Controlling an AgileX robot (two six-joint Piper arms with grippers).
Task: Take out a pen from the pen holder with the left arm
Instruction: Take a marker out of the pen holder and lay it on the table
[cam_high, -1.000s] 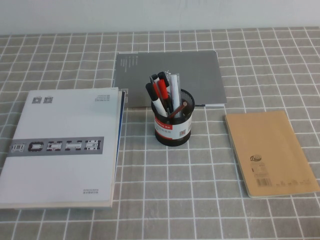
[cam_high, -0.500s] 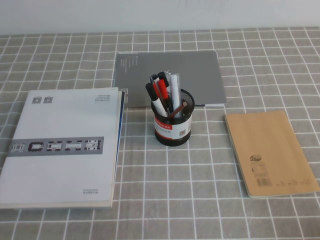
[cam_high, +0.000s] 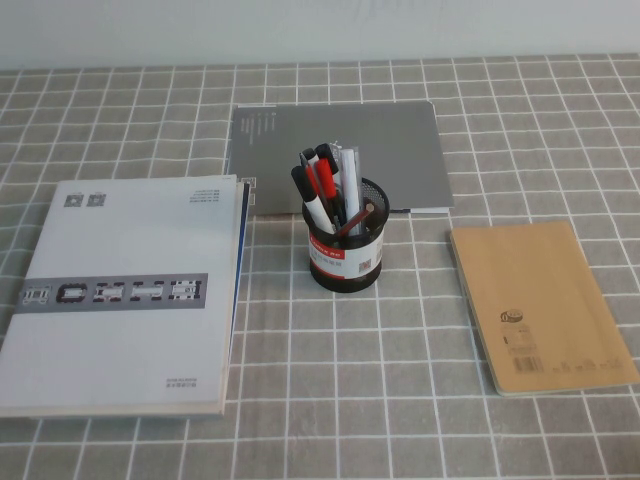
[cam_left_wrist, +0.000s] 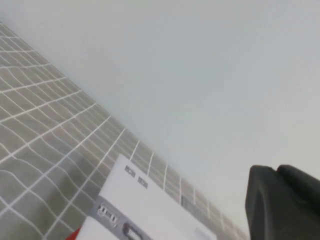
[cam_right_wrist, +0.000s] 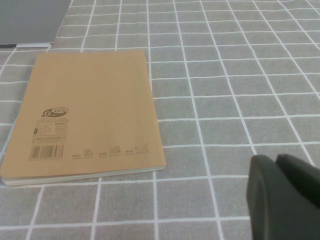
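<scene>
In the high view a black mesh pen holder (cam_high: 346, 250) stands upright in the middle of the checked tablecloth. It holds several pens, among them a red-and-black marker (cam_high: 322, 180) and black-capped ones leaning left. Neither arm shows in the high view. In the left wrist view my left gripper (cam_left_wrist: 276, 169) is shut with nothing in it, raised and tilted toward the wall above the white book (cam_left_wrist: 150, 205); the pen holder is out of that view. My right gripper (cam_right_wrist: 275, 157) is shut and empty, low over the cloth near the brown notebook (cam_right_wrist: 90, 110).
A large white book (cam_high: 125, 290) lies left of the holder. A grey book (cam_high: 340, 150) lies behind it, touching or nearly touching the holder's back. The brown notebook (cam_high: 540, 300) lies to the right. A pale wall runs along the table's far edge.
</scene>
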